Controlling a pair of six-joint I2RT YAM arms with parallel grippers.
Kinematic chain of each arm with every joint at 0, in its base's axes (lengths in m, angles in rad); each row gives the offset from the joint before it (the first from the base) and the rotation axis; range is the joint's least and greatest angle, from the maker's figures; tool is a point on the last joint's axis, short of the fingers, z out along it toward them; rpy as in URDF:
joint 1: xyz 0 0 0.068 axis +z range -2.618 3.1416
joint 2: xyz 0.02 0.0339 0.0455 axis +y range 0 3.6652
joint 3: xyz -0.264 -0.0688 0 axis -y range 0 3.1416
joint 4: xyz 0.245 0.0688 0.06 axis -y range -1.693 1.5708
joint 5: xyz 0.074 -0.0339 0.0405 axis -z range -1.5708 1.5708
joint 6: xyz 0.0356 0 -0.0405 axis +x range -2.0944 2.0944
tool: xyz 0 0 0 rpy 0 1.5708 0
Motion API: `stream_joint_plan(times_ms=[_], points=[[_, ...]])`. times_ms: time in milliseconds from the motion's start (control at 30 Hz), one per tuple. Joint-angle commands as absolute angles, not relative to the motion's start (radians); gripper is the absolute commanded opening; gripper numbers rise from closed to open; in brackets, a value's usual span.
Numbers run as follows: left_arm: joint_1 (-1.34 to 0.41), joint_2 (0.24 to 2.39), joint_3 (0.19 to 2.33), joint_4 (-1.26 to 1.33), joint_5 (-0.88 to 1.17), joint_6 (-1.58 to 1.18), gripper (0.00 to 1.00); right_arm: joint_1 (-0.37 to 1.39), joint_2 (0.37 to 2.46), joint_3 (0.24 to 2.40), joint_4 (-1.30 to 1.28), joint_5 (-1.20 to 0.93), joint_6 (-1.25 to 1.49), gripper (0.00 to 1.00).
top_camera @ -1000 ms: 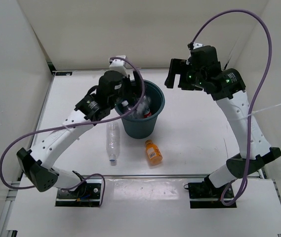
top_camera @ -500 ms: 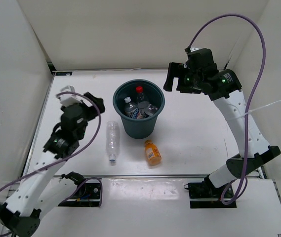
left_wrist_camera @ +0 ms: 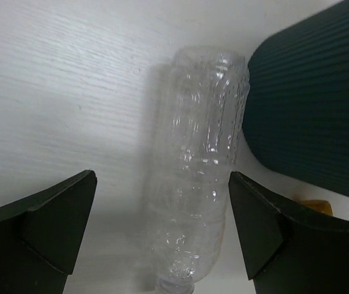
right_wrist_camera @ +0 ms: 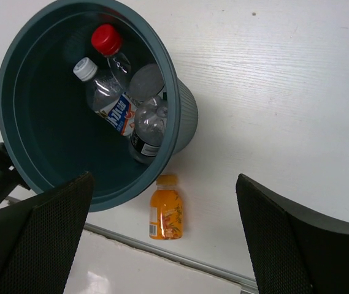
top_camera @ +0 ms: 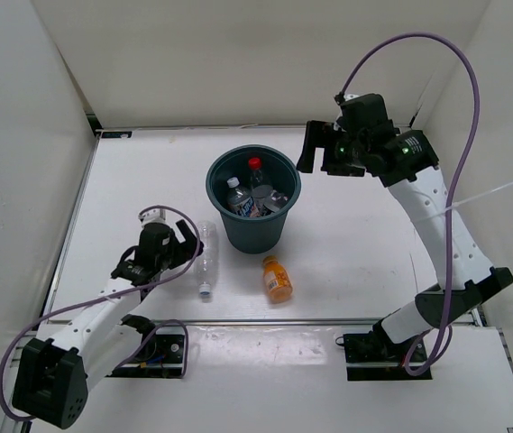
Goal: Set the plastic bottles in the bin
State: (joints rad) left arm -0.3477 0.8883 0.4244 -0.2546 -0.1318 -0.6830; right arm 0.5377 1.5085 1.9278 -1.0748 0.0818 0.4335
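Note:
The dark grey-green bin point(top_camera: 227, 169) stands mid-table and holds three bottles: a red-capped one point(top_camera: 255, 165), a blue-labelled one point(right_wrist_camera: 110, 101) and a black-labelled one point(right_wrist_camera: 145, 131). A plain clear bottle point(top_camera: 205, 259) lies on the table left of the bin, also in the left wrist view point(left_wrist_camera: 199, 177). A short orange bottle point(top_camera: 278, 278) lies in front of the bin, also in the right wrist view point(right_wrist_camera: 164, 214). My left gripper point(top_camera: 187, 242) is open and low, its jaws on either side of the clear bottle, not touching. My right gripper point(top_camera: 312, 147) is open and empty, high to the right of the bin.
White walls enclose the table at the back and sides. A metal rail point(top_camera: 265, 321) runs along the near edge, close to the orange bottle. Purple cables loop from both arms.
My left arm swung away from the bin, where it dropped a bottle, came down to the near left, and now straddles the clear bottle. My right gripper barely moved.

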Motion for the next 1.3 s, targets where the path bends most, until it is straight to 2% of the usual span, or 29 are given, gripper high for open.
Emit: stream_joint_plan(times_ms=[0, 333, 500, 533, 567, 700, 833, 967, 1100, 1267], points=[[-0.337, 0.884, 0.387, -0.124, 0.017, -0.696, 1.0, 0.534, 1.457, 1.911, -1.055, 0.072, 0.411, 1.0], [-0.337, 1.112, 0.376, -0.009, 0.138, -0.655, 1.0, 0.534, 1.439, 1.902, -1.095, 0.072, 0.402, 1.0], [-0.316, 1.132, 0.354, -0.009, 0.196, -0.655, 0.63, 0.525, 1.439, 1.911, -1.106, 0.072, 0.402, 1.0], [-0.316, 1.106, 0.354, -0.009, 0.196, -0.664, 0.52, 0.525, 1.439, 1.911, -1.106, 0.072, 0.402, 1.0], [-0.304, 1.035, 0.354, -0.027, 0.184, -0.664, 0.5, 0.525, 1.439, 1.911, -1.106, 0.072, 0.402, 1.0], [-0.304, 0.835, 0.5, -0.179, 0.026, -0.632, 0.53, 0.525, 1.439, 1.911, -1.106, 0.083, 0.411, 1.0], [-0.304, 0.787, 0.751, -0.274, -0.089, -0.513, 0.55, 0.515, 1.439, 1.887, -1.106, 0.083, 0.42, 1.0], [-0.304, 0.894, 1.067, -0.275, -0.139, -0.498, 0.57, 0.515, 1.439, 1.839, -1.106, 0.083, 0.433, 1.0], [-0.391, 1.101, 1.289, -0.265, -0.158, -0.499, 0.6, 0.515, 1.439, 1.806, -1.086, 0.083, 0.443, 1.0], [-0.533, 1.265, 1.39, -0.201, -0.19, -0.47, 0.61, 0.515, 1.439, 1.781, -1.065, 0.074, 0.463, 0.99]])
